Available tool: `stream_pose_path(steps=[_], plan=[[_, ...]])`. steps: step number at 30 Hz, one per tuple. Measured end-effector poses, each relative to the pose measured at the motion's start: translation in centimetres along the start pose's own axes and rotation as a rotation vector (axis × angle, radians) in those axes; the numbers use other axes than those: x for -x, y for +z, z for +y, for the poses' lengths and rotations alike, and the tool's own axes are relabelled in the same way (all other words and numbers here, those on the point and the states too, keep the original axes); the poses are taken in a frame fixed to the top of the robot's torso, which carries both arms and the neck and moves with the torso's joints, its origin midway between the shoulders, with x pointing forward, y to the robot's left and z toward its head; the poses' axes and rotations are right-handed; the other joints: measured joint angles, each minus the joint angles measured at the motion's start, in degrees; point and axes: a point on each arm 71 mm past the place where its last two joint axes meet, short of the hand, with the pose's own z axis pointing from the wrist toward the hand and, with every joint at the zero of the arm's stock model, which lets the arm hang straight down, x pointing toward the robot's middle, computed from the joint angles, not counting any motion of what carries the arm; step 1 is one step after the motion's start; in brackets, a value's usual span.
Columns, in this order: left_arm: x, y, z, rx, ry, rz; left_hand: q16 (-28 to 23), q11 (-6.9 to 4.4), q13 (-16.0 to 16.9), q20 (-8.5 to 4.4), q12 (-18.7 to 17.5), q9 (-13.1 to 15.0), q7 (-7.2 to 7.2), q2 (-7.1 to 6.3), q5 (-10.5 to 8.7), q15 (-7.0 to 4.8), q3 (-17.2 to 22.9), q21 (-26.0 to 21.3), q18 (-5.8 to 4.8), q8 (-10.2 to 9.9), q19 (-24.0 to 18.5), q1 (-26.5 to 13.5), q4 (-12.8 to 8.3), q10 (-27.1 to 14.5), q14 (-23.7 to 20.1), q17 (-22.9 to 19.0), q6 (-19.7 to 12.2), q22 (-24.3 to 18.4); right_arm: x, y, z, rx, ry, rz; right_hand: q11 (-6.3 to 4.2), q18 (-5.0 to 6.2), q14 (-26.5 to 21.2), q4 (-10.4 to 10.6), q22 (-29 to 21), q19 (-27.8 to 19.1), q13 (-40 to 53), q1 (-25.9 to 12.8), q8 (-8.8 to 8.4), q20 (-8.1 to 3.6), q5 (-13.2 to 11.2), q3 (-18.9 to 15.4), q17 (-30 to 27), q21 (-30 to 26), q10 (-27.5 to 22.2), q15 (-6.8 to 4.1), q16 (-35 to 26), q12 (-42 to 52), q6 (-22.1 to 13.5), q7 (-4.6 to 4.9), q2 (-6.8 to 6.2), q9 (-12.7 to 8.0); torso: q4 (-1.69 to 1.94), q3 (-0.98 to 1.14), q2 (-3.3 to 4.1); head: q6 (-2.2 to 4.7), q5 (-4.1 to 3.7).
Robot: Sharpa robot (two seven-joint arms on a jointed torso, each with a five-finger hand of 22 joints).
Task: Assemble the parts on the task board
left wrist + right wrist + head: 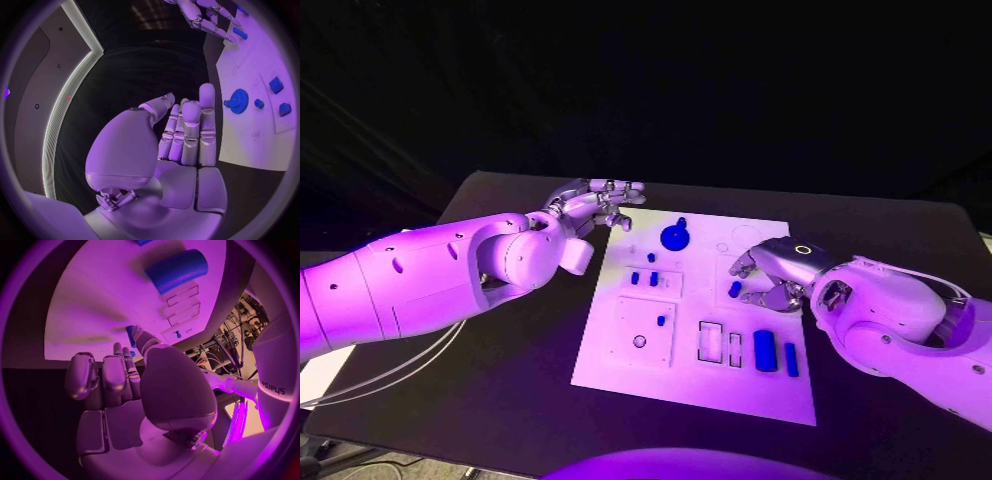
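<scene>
The white task board (711,385) lies in the middle of the black table. A blue gear (676,236) sits near its far edge, also seen as the gear (238,100) in the left wrist view. My left hand (596,207) hovers off the board's far left corner, fingers straight, holding nothing. My right hand (772,272) is over the board's right side. Its thumb (140,337) and a finger reach for a small blue part (734,289), seen as the part (130,334) in the right wrist view, low against the board.
Three small blue pegs (643,276) stand below the gear, and another peg (661,320) sits in a square recess. A blue block (764,350) and a thin blue bar (792,359) lie beside two empty rectangular slots (723,345). Bare black table (516,350) surrounds the board.
</scene>
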Motion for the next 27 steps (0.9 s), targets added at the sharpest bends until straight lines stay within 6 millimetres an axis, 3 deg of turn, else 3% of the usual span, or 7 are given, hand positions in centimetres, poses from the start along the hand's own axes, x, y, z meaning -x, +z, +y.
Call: stream_pose_path(steps=[7,10,23,27], plan=[[0.00,-0.01,0.00,0.000,0.000,0.000,0.00,0.00,0.00,0.00,0.00,0.00,0.00,0.00,0.00,0.00,0.00,0.00,0.00,0.00,0.00,0.00,0.00,0.00,0.00,-0.05,0.00,0.00,-0.33,0.43,0.27,0.005,-0.001,0.014,0.43,0.00,0.00,0.25,0.42,0.22,0.00,0.88,0.15,-0.16,0.00,0.25,0.12,0.01,1.94,0.00,0.00,0.97,1.77,0.14,0.88,0.07,0.03,-0.02,0.03,0.07,-0.10],[0.00,-0.01,0.00,0.000,0.001,0.000,0.00,0.00,0.00,0.00,0.00,0.00,0.00,0.00,0.00,0.00,0.00,0.00,0.00,0.00,0.00,0.00,0.00,0.00,0.00,-0.06,0.00,0.00,-0.39,0.54,0.48,0.011,0.000,0.016,0.46,0.00,-0.01,0.40,1.05,0.83,0.00,1.46,0.29,0.45,0.00,1.10,0.86,0.64,3.34,0.10,0.27,1.39,3.00,0.12,1.46,0.19,0.07,-0.02,0.03,0.07,-0.10],[0.05,-0.03,0.00,0.000,0.001,-0.001,0.00,0.00,0.00,0.00,0.00,0.00,0.00,0.00,0.00,0.00,0.00,0.00,0.00,0.00,0.00,0.00,0.00,0.00,0.00,-0.05,0.00,0.01,-0.39,0.58,0.90,0.033,0.006,0.013,0.45,-0.01,0.00,0.69,2.14,1.44,0.01,1.43,0.51,0.66,0.00,2.53,1.82,1.24,5.63,0.44,1.10,1.53,4.93,0.24,1.43,0.34,0.01,-0.02,0.01,-0.15,0.02],[0.05,-0.03,0.00,0.000,0.001,0.000,0.00,0.00,0.00,0.00,0.00,0.00,0.00,0.00,0.00,0.00,0.00,0.00,0.00,0.00,0.00,0.00,0.00,0.00,0.00,-0.05,0.00,0.00,-0.38,0.57,0.91,0.035,0.007,0.011,0.26,0.00,0.00,0.43,3.37,2.53,-0.03,2.19,1.17,0.65,-0.01,3.79,2.77,2.41,7.90,0.44,2.13,1.99,6.94,0.17,2.19,0.72,-0.01,-0.02,0.01,-0.16,0.02]])
